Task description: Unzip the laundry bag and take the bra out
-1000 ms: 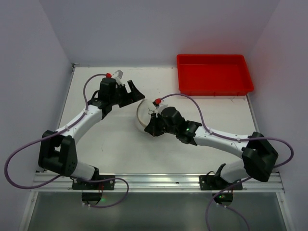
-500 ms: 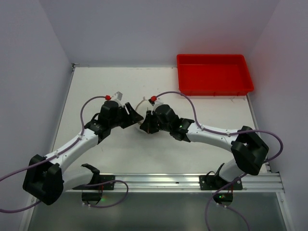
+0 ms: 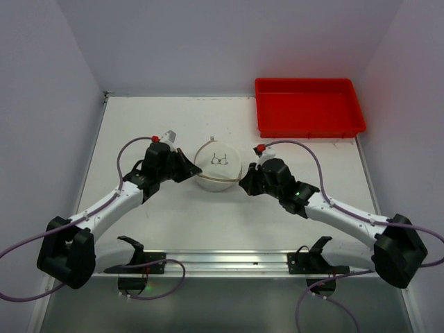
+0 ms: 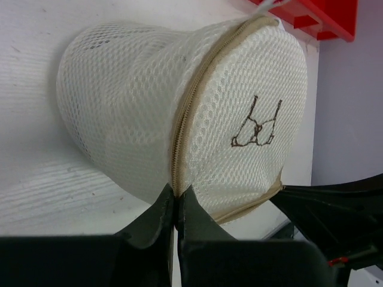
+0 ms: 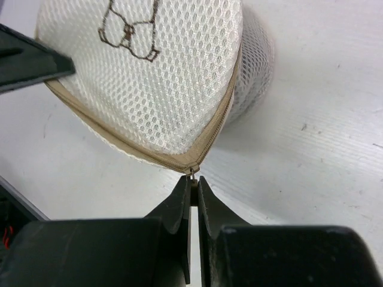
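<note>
The laundry bag (image 3: 217, 164), a white mesh drum with a tan zipper round its rim, lies on the table between both arms, its face with the small black drawing turned up. My left gripper (image 3: 195, 168) is at its left side, shut on the zipper seam (image 4: 175, 179) of the bag (image 4: 131, 101). My right gripper (image 3: 243, 186) is at its lower right, shut on the small metal zipper pull (image 5: 192, 175) at the corner of the bag (image 5: 167, 78). The zipper looks open along the front rim between my grippers. The bra is hidden.
A red plastic tray (image 3: 309, 107) stands at the back right of the table; its corner shows in the left wrist view (image 4: 326, 15). Pale walls close in the table on the left, back and right.
My left gripper came in from the upper left and shut on the bag's zipper seam. My right gripper, still shut, swung right, and the zipper pull slid along the rim with it.
</note>
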`<state>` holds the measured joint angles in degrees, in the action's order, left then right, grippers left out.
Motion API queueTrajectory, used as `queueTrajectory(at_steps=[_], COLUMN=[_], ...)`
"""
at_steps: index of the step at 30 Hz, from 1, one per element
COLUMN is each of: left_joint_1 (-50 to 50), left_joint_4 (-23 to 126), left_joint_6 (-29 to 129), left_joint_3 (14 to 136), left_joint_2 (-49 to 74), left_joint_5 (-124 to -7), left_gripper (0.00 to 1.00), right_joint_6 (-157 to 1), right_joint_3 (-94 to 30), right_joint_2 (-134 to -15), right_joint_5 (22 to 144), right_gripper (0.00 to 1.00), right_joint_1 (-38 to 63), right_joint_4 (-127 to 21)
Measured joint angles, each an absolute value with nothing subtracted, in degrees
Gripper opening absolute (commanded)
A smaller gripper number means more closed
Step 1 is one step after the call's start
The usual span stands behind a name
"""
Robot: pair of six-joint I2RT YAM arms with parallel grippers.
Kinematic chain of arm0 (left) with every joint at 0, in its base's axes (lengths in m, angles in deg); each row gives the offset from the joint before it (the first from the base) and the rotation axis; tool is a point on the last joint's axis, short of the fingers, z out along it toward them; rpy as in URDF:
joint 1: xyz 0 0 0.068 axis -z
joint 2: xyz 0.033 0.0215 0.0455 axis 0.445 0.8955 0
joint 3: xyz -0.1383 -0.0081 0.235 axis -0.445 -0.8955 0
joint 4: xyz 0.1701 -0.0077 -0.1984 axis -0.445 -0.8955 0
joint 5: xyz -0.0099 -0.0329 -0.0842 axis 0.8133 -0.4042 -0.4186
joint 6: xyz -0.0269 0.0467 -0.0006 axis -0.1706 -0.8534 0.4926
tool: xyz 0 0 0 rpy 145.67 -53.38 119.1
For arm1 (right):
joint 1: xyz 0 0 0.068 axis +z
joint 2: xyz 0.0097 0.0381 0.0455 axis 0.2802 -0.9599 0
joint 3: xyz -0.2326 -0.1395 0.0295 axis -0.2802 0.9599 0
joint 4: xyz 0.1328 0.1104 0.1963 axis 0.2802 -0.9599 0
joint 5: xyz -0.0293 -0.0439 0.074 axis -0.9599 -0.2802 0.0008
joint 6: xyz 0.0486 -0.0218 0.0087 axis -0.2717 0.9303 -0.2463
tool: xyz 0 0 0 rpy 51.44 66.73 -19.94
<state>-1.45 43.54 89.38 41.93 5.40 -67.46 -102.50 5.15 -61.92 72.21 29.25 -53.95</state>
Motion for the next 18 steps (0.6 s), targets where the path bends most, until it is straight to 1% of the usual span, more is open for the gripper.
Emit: queueTrajectory(at_steps=[2,4,7,8,9,11,12,13,14,15,16,17,18], left_joint_1=[-2.35,-2.72,-3.49,-3.6,-3.84,-4.16,-4.32,-4.6,-4.8,-5.0,-5.19,-5.5,-5.91], left_joint_4=[43.67,43.13,40.79,40.59,39.76,39.54,39.61,39.57,39.5,39.35,39.41,39.39,39.46], left_joint_6=[88.39,86.14,81.31,80.13,78.47,76.29,75.74,75.41,75.24,75.08,75.35,75.7,75.98], left_joint_3=[42.21,43.94,50.78,52.79,55.74,60.13,61.81,63.17,64.09,64.44,64.5,64.42,63.89], left_joint_2=[5.86,7.48,13.44,15.28,17.9,22.01,23.56,24.68,25.29,25.4,25.14,24.55,23.65], left_joint_5=[-70.54,-71.94,-74.25,-74.71,-75.11,-75.65,-75.87,-76.11,-76.4,-76.53,-76.51,-76.33,-76.09], left_gripper=[0.0,0.0,0.01,0.03,0.13,0.25,0.37,0.46,0.69,0.79,0.87,0.97,1.0], right_joint_6=[-101.8,-100.62,-100.25,-100.42,-100.64,-101.43,-102.0,-102.5,-103.16,-103.92,-104.71,-105.52,-106.44], right_joint_3=[6.68,6.66,6.48,6.33,6.11,4.03,2.17,0.21,-1.85,-3.68,-5.28,-6.5,-7.57], right_joint_2=[-58.65,-57.33,-58.3,-59.39,-60.52,-64.9,-67.76,-70.75,-73.7,-76.37,-78.58,-80.33,-81.86], right_joint_5=[72.52,73.85,75.75,76.47,76.78,77.35,77.72,78.31,78.57,78.9,79.6,80.04,80.28], right_gripper=[0.0,0.0,0.0,0.0,0.0,0.0,0.0,0.0,0.0,0.0,0.0,0.0,0.0], right_joint_1=[27.37,27.67,27.98,28.42,29.03,31.54,33.16,34.86,36.44,37.7,38.56,39.32,39.91], right_joint_4=[-53.95,-54.37,-54.13,-53.6,-52.91,-51.77,-51.18,-50.33,-49.08,-47.38,-46.09,-44.93,-43.81])
